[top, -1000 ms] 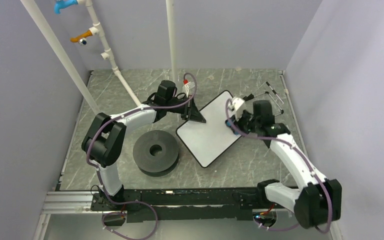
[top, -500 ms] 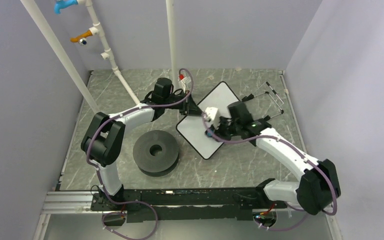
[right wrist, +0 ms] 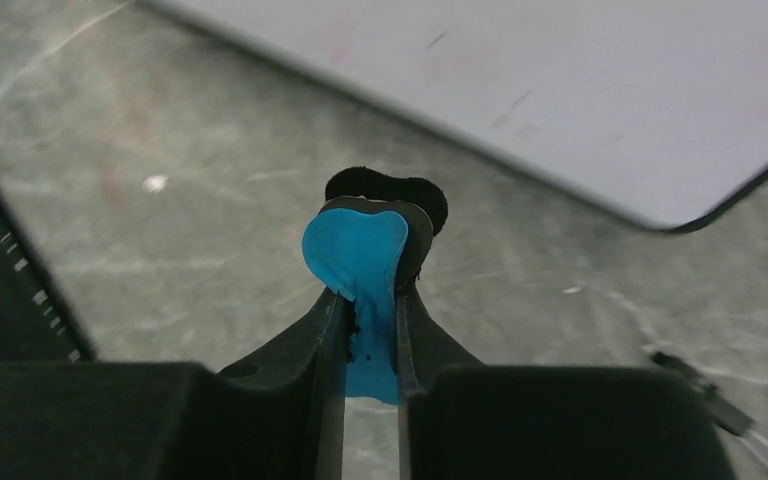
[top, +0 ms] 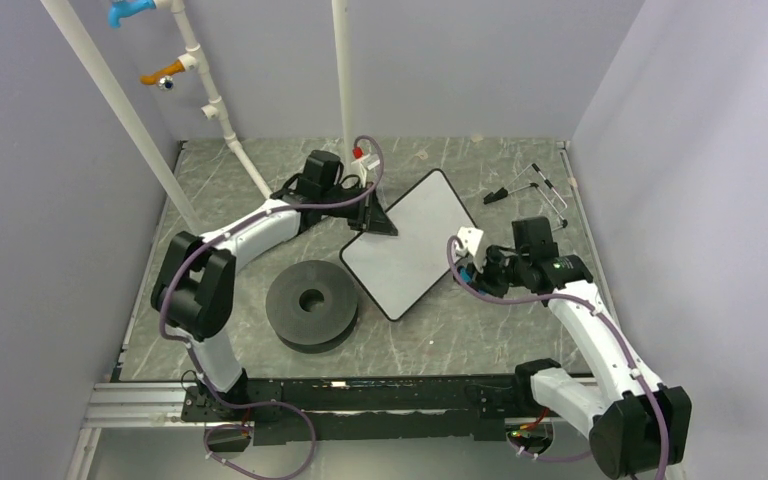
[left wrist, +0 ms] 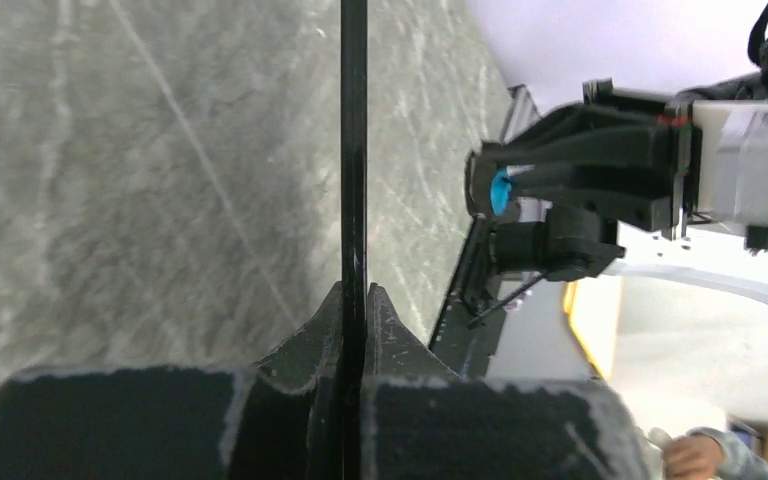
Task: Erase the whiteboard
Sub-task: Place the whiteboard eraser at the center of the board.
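Shifted slightly left since the earlier frame, the whiteboard (top: 407, 245) lies at centre frame, wiped white, with only faint smudges showing. Left gripper (top: 372, 222) is clamped on its upper left edge. Right gripper (top: 463, 262) has come off the board to its lower right, pinching the blue eraser (right wrist: 358, 255). Judgement: wiping appears essentially complete; next move calls for 1 check pass, or release of board and eraser

Plain pale lavender walls close in three sides: the back wall (top: 480, 60), the left wall (top: 30, 250) and the right wall (top: 720, 150). The table (top: 460, 335) has a grey, marble-veined top. White pipes (top: 125, 115) rise from its far left part, one carrying a blue fitting (top: 130, 12) and an orange fitting (top: 165, 73). A metal rail (top: 130, 408) runs along the near edge. The light is soft and even.
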